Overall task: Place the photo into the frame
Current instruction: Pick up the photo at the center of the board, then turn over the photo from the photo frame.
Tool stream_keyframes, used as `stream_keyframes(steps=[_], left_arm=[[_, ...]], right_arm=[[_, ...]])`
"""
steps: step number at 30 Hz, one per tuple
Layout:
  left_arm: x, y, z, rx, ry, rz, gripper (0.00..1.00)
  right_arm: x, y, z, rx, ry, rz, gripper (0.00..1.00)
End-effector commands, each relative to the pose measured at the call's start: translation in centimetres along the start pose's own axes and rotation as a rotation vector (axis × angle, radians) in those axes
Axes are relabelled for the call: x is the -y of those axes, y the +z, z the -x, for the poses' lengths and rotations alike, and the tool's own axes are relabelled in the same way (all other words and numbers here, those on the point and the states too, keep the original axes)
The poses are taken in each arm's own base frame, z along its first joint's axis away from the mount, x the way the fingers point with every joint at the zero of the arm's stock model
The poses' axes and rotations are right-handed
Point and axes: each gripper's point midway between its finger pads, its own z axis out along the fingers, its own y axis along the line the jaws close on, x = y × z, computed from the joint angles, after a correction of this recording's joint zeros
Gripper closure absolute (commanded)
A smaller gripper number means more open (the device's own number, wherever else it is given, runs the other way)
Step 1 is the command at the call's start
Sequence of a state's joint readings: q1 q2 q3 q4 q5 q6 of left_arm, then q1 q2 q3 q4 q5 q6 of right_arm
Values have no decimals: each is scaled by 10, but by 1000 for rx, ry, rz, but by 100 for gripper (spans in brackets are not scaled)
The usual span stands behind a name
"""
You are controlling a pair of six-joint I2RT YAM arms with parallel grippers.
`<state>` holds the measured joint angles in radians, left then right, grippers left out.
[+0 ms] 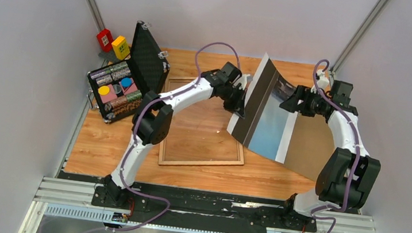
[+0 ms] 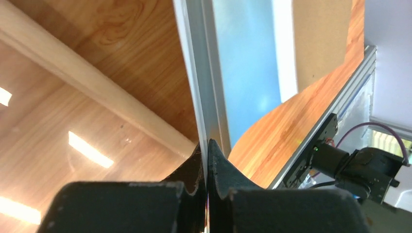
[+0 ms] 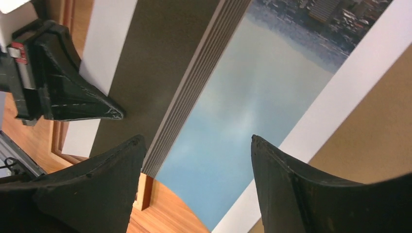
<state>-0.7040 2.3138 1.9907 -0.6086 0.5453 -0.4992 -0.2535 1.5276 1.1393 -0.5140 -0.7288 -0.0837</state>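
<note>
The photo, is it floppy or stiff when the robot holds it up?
Probably floppy: the photo curves while the left gripper pinches just one edge. Likely light too, since that one small pinch seems enough to hold it up. It looks thin like paper, so it might crease if pushed hard.

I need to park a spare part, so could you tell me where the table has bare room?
Free: the table strip between the frame and the near edge, and the corner in front of the black case. Crowded: the right side, under the photo and backing board.
</note>
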Motion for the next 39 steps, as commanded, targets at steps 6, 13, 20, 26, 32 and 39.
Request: stream_keyframes(steps=[6,13,20,26,32,39], left_arm=[[37,-170,67,282,372,174,100],[31,-271,83,407,577,488,100],[17,-302,69,374,688,743,100],[-1,-233,42,212,693,722,100],[-8,-165,15,85,653,652,100],[-7,-106,-11,5,584,543,100]], right_arm=[[-76,-4,68,122,-54,126,24],[-112,0,90,141,-47,210,24],[-128,1,82,134,-8,314,24],[-143,-4,66,136,24,424,20],[-148,-8,60,154,53,458,18],[-128,-3,61,179,166,404,16]])
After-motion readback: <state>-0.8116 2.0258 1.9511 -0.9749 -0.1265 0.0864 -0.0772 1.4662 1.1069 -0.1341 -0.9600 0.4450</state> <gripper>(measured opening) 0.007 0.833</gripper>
